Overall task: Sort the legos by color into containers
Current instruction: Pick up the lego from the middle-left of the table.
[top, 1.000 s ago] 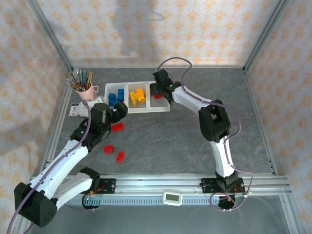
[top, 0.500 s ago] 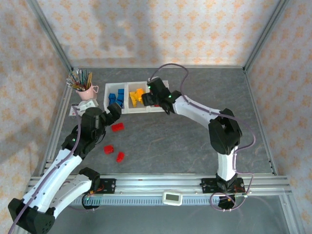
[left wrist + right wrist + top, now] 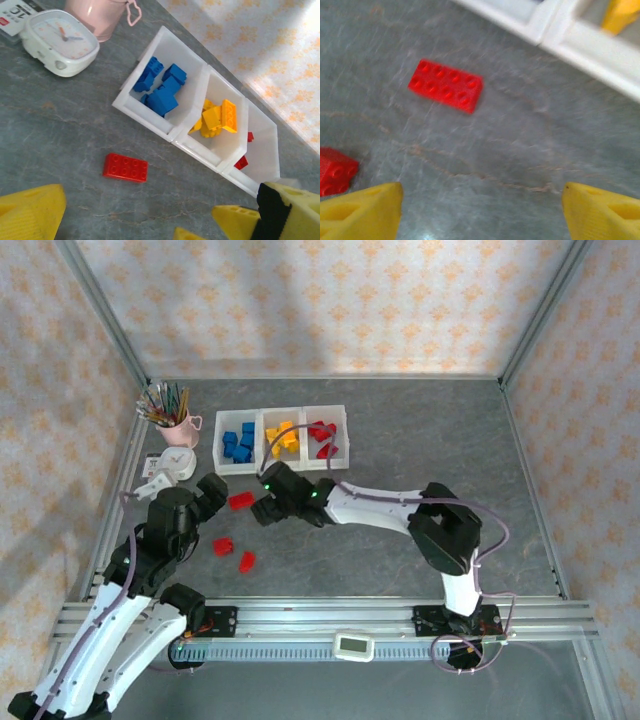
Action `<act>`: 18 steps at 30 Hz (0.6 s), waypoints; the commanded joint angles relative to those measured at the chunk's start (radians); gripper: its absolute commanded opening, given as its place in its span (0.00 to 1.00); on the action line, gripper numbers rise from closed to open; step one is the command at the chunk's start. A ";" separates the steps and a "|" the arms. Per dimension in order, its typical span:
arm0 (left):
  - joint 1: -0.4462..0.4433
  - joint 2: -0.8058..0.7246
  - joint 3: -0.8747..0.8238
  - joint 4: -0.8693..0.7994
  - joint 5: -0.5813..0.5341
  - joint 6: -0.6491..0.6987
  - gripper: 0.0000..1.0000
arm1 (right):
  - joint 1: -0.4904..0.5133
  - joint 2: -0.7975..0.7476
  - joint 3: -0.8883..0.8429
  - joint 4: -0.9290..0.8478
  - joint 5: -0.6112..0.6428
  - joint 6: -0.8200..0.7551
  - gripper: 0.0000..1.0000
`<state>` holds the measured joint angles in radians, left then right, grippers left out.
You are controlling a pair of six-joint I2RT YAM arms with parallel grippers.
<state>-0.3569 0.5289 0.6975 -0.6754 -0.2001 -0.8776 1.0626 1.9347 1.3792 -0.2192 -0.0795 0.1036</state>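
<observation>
The containers [image 3: 282, 416] stand at the back, with blue legos [image 3: 237, 443] in the left bin, yellow legos [image 3: 284, 437] in the middle one and red legos [image 3: 322, 437] in the right one. Three red bricks lie loose on the table: one [image 3: 240, 500] [image 3: 125, 167] [image 3: 446, 86] in front of the bins, two [image 3: 223, 546] [image 3: 246, 561] nearer me. My right gripper [image 3: 263, 507] [image 3: 482, 212] hangs open and empty just right of the first brick. My left gripper [image 3: 211, 489] [image 3: 150, 222] is open and empty, left of that brick.
A pink cup of pencils [image 3: 173, 422] and a white clock [image 3: 178, 462] [image 3: 60, 42] stand at the left, behind my left arm. Metal frame rails run along the table's edges. The bin wall [image 3: 555, 30] is close behind the right gripper.
My right arm has swung from over the red bin down and left to the table beside the loose red brick. My left arm has drawn back toward the near left.
</observation>
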 commanded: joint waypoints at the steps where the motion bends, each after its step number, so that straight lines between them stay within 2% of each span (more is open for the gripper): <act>1: 0.010 -0.027 -0.008 -0.104 -0.061 -0.053 0.99 | 0.030 0.055 0.019 0.035 0.001 -0.011 0.83; 6: 0.010 -0.049 -0.016 -0.112 -0.075 -0.079 0.99 | 0.035 0.151 0.107 0.038 0.024 0.011 0.84; 14: 0.010 -0.054 -0.013 -0.108 -0.112 -0.103 0.99 | 0.036 0.348 0.359 -0.029 0.160 0.113 0.97; 18: 0.010 -0.058 -0.013 -0.094 -0.119 -0.105 0.99 | 0.037 0.436 0.463 -0.080 0.215 0.136 0.99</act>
<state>-0.3569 0.4835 0.6907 -0.7528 -0.2745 -0.9684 1.1007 2.3146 1.7817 -0.2333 0.0471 0.1974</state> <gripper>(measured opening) 0.991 0.989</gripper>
